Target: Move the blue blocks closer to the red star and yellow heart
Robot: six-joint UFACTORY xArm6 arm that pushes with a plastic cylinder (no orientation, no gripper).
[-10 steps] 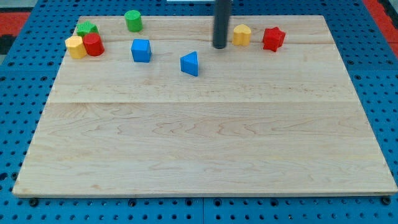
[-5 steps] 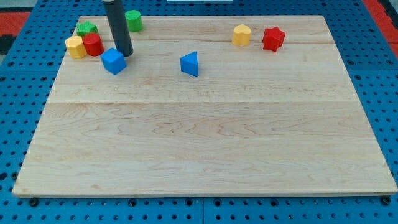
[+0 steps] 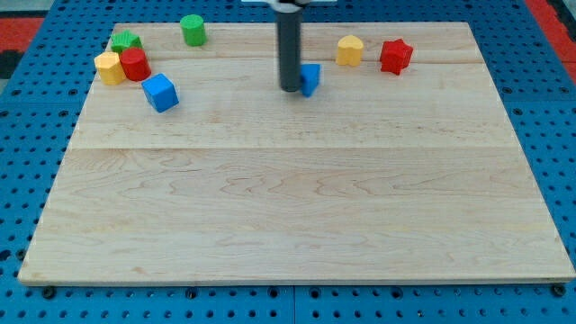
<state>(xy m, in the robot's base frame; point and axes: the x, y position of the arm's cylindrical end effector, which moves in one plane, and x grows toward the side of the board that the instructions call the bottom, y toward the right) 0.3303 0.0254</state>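
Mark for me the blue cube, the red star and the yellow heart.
blue cube (image 3: 160,93), camera view, top face.
red star (image 3: 395,56), camera view, centre of the block.
yellow heart (image 3: 350,50), camera view, top face.

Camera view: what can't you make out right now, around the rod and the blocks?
- Blue block at my tip: the rod covers its left part, so its shape and any contact are unclear.
- Green block at the view's top left: the red block and yellow block in front hide its base.
- Rod's upper part: cut off by the view's top edge.
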